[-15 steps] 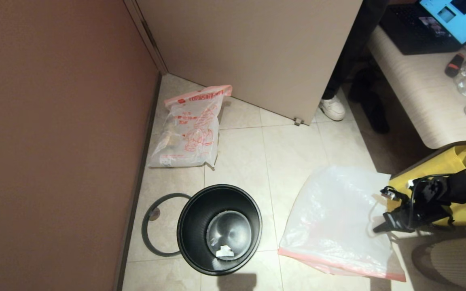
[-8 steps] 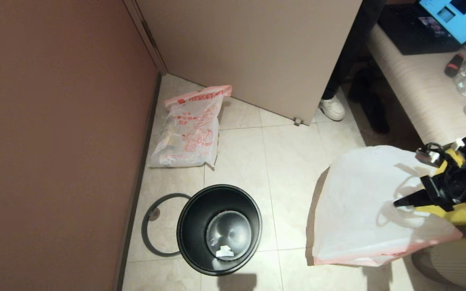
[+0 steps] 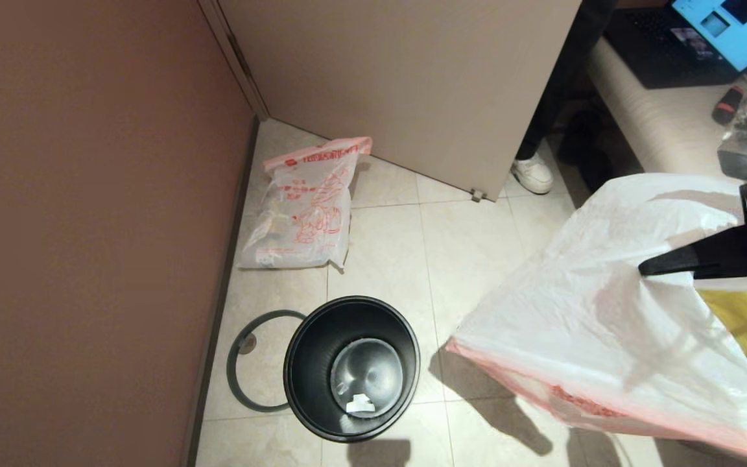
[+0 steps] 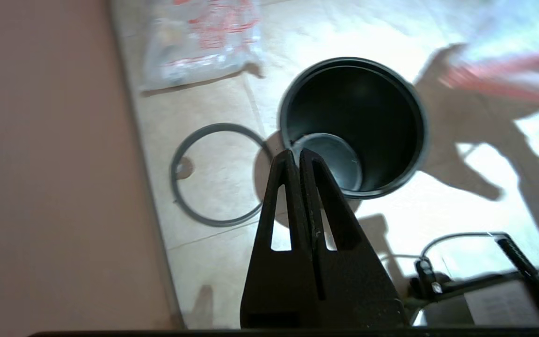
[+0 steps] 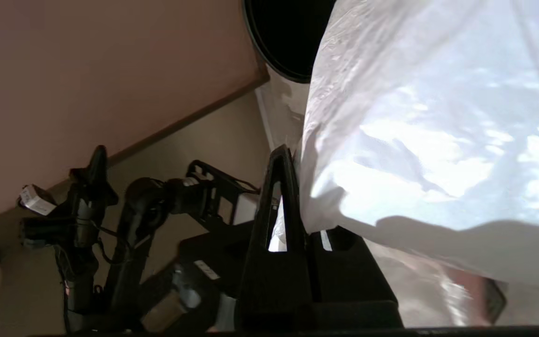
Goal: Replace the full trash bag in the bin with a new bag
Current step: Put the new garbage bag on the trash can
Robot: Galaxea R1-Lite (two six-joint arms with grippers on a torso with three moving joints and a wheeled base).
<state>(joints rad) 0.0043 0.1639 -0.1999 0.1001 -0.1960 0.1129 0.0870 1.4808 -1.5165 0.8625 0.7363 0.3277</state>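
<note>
A: Head view first. Where are the bags?

B: The full bag (image 3: 305, 204) lies on the floor (image 3: 464, 240) by the wall (image 3: 88, 227), near the door (image 3: 399, 84). The bin (image 3: 351, 367) stands upright on the floor well short of it, its mouth bare, the grey ring (image 3: 238, 370) lying flat against its wall-side. The new bag (image 3: 607, 318) hangs in the air on the right, pink band lowest, held up off the floor.

A: Held by what?

B: The right gripper (image 3: 644, 267), clamped on the bag's upper part. Behind it are a yellow bag (image 3: 746, 318), a counter (image 3: 665, 130) with a laptop (image 3: 704, 32), and a shoe (image 3: 533, 174) beside the door's edge.

A: Left wrist view?

B: The left gripper (image 4: 296, 154) has its fingers pressed together, holding nothing, above the floor near the bin (image 4: 353, 126). The ring (image 4: 220, 175) lies touching the bin's side; the full bag (image 4: 201, 42) sits beyond, by the wall. The new bag's pink band (image 4: 508, 77) shows blurred past the bin.

A: Right wrist view?

B: The right gripper (image 5: 293, 159) is pinched on the new bag (image 5: 438, 131), which drapes across most of the picture. Part of the bin's rim (image 5: 269, 51) shows behind it, and the left arm (image 5: 124, 224) is low by the wall.
</note>
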